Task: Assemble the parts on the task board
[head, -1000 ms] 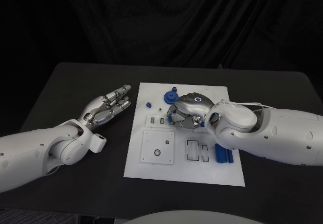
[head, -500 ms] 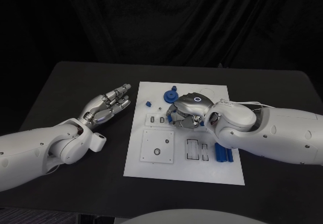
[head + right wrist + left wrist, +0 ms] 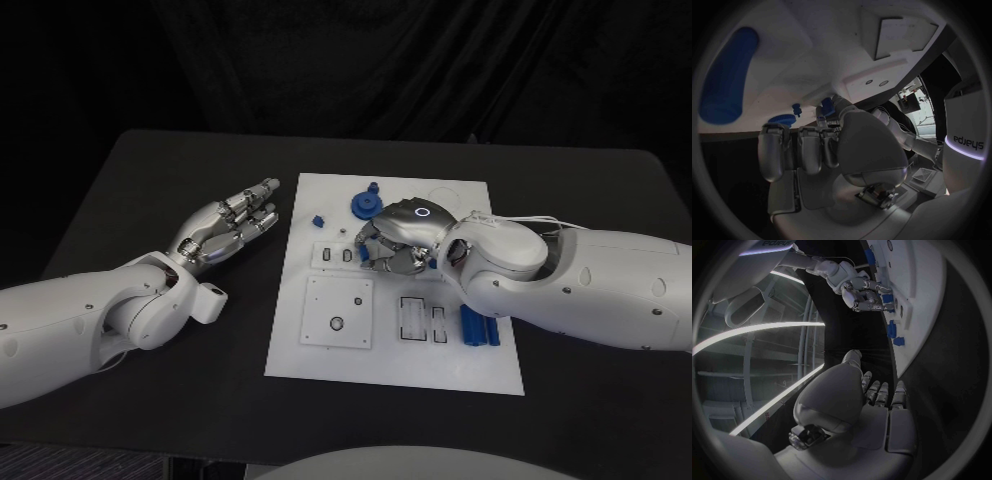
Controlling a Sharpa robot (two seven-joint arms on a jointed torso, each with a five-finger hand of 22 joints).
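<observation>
Right robot hand [image 3: 401,240] curled over task board [image 3: 389,350], grasp hidden, blue part [image 3: 382,258] beneath fingers, left robot hand [image 3: 231,228] spread beside board

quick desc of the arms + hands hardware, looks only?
Both arms are glossy white, rounded shells. The left hand and right hand are silver metal with segmented fingers. The right hand's back carries a small glowing ring. A thin white cable loops at the right wrist. The robot's body reads "sharpa".
</observation>
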